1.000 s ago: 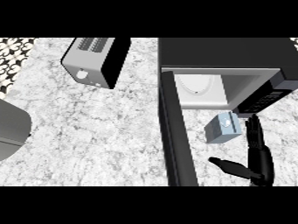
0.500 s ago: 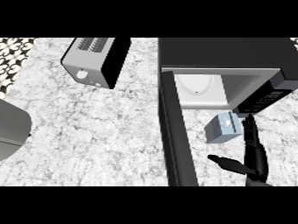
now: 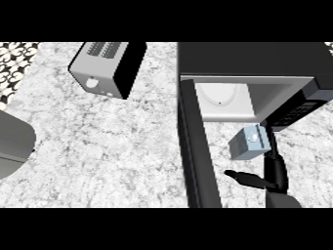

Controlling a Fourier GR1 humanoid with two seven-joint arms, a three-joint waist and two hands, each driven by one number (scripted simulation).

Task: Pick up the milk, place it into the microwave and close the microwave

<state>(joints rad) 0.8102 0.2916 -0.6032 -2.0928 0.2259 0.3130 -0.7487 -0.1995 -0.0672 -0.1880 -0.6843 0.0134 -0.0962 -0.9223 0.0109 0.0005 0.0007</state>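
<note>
We see the milk point(image 3: 245, 145) on the counter point(image 3: 111, 146) just in front of the open microwave point(image 3: 255, 63), apparently upright with its cap end up. The right hand point(image 3: 275, 171) is cut off below; its straight fingers point(image 3: 270, 142) lie along the milk's right side, thumb spread apart, contact unclear.

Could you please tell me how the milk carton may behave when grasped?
The milk carton is boxy with flat sides, so it probably won't roll. Standing upright on a small base, it might tip if the right hand nudges it sideways.
</note>
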